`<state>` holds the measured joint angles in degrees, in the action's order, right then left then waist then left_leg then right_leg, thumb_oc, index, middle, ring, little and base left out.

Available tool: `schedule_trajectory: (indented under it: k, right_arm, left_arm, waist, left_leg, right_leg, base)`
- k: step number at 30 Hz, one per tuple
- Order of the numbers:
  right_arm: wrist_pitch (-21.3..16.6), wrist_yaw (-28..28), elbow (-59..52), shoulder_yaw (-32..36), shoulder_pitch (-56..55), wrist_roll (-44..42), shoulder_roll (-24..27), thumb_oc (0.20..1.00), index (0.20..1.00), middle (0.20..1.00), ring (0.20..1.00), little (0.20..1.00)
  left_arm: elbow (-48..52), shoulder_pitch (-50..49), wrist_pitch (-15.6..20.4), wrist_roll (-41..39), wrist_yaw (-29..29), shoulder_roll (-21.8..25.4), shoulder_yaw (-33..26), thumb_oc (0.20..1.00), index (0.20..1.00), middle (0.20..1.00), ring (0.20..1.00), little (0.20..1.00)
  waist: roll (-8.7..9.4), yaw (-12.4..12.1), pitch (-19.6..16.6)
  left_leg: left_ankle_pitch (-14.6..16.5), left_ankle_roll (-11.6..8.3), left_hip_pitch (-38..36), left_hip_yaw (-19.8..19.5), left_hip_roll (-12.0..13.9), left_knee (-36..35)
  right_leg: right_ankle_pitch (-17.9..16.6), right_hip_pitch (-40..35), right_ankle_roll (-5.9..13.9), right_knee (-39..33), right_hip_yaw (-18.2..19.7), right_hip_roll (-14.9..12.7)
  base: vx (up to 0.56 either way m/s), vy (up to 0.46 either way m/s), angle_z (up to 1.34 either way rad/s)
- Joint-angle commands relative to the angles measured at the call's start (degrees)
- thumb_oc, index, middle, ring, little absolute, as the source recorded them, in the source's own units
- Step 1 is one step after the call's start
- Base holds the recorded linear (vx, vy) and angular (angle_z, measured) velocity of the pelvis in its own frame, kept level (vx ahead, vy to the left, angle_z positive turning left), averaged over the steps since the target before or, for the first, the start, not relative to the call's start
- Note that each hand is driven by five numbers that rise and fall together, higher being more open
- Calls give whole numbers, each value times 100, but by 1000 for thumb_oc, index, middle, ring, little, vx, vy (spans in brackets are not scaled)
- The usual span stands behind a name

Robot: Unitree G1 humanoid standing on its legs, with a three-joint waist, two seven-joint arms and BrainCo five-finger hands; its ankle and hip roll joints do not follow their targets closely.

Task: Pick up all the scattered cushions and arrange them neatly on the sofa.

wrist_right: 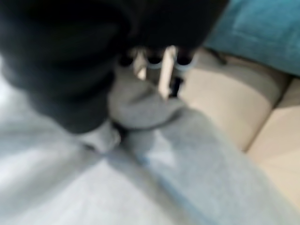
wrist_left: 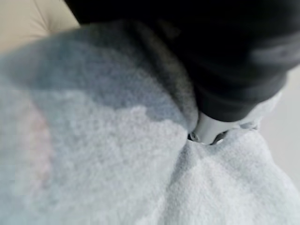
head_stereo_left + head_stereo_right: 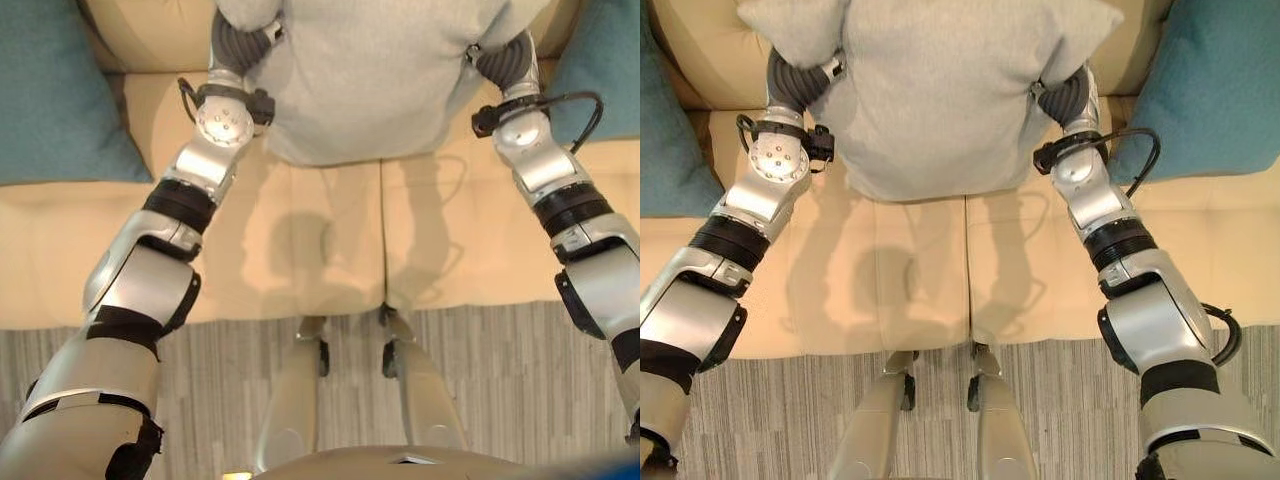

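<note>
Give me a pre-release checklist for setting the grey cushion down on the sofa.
1. Left hand gripping the grey cushion: ok, cloth bunched round it.
2. Right hand gripping the same cushion: ok, fabric pinched.
3. Cushion over the sofa seat, between both arms: ok.
4. Middle seat free beneath it: ok.
5. Teal cushions at either side, apart from the grey one: ok.
6. Cushion resting against the backrest: cannot tell.

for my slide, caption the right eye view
Both hands hold a grey cushion over the beige sofa, between two teal cushions.
</note>
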<state>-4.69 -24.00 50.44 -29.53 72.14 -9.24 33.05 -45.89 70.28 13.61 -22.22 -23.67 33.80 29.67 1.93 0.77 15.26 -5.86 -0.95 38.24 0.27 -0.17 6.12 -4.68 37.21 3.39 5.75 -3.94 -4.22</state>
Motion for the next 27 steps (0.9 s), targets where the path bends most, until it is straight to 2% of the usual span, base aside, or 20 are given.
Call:
schedule_trajectory:
  k: [1, 2, 9, 14, 21, 24, 26, 27]
  right_arm:
    - [-88, 67, 48, -423, 562, -62, 362, 1000, 1000, 1000, 1000, 1000]
    - [-60, 99, 155, -550, 674, -22, 428, 1000, 1000, 1000, 1000, 1000]
    - [59, 195, 768, -1052, 1097, -16, 709, 1000, 1000, 1000, 1000, 1000]
    - [107, 258, 982, -1104, 1056, -109, 922, 1000, 1000, 1000, 1000, 1000]
    - [41, 221, 822, -684, 501, -221, 1457, 1000, 1000, 1000, 1000, 1000]
    - [-8, 233, 668, -439, 167, -277, 1574, 1000, 1000, 1000, 1000, 1000]
    - [-60, 322, 179, -59, -578, -111, 1737, 1000, 1000, 1000, 1000, 1000]
    - [-53, 319, 161, -53, -602, -104, 1736, 1000, 1000, 1000, 1000, 1000]
  left_arm:
    - [-290, 471, 212, -195, 23, 138, -30, 896, 896, 896, 896, 896]
    - [-411, 557, 194, -174, 36, 184, 38, 1000, 1000, 1000, 1000, 1000]
    - [-1056, 875, 90, -232, 49, 553, 172, 1000, 1000, 1000, 1000, 1000]
    - [-1263, 846, 83, -305, 132, 893, 168, 1000, 1000, 1000, 1000, 1000]
    - [-1032, 275, 114, -243, 220, 1390, -174, 1000, 1000, 1000, 1000, 1000]
    - [-774, -78, 139, -158, 245, 1461, -339, 1000, 1000, 1000, 1000, 1000]
    - [-56, -979, 199, 5, 301, 1510, -791, 1000, 1000, 1000, 1000, 1000]
    - [-31, -1012, 190, 14, 295, 1509, -807, 1000, 1000, 1000, 1000, 1000]
  waist:
    - [185, -90, 33]
    - [197, -92, 19]
    - [210, -150, -27]
    - [202, -201, -80]
    - [194, -229, -195]
    - [212, -229, -237]
    - [243, -222, -309]
    - [242, -220, -316]
  left_leg:
    - [812, -222, 268, -41, -63, 869]
    - [802, -225, 284, -60, -66, 849]
    - [762, -257, 223, -102, -99, 760]
    - [744, -283, 16, -110, -100, 669]
    - [768, -302, -344, -99, -81, 550]
    - [780, -309, -484, -86, -80, 510]
    - [811, -307, -744, -75, -62, 441]
    - [810, -307, -755, -75, -62, 435]
  right_leg:
    - [-174, -36, 639, 61, 24, -518]
    - [-171, 1, 636, 68, 13, -518]
    - [-158, -18, 632, 76, -24, -515]
    - [-162, -216, 633, 13, -60, -514]
    - [-148, -566, 625, -85, -111, -535]
    - [-146, -707, 624, -131, -127, -530]
    - [-125, -971, 611, -202, -147, -526]
    - [-126, -981, 611, -207, -148, -525]
  base:
    - [-7, -28, 6]
    - [-6, -20, 7]
    - [-4, -6, 2]
    - [6, -6, 2]
    - [8, 0, 4]
    - [29, -10, 10]
    - [47, -19, 4]
    - [66, -33, 3]
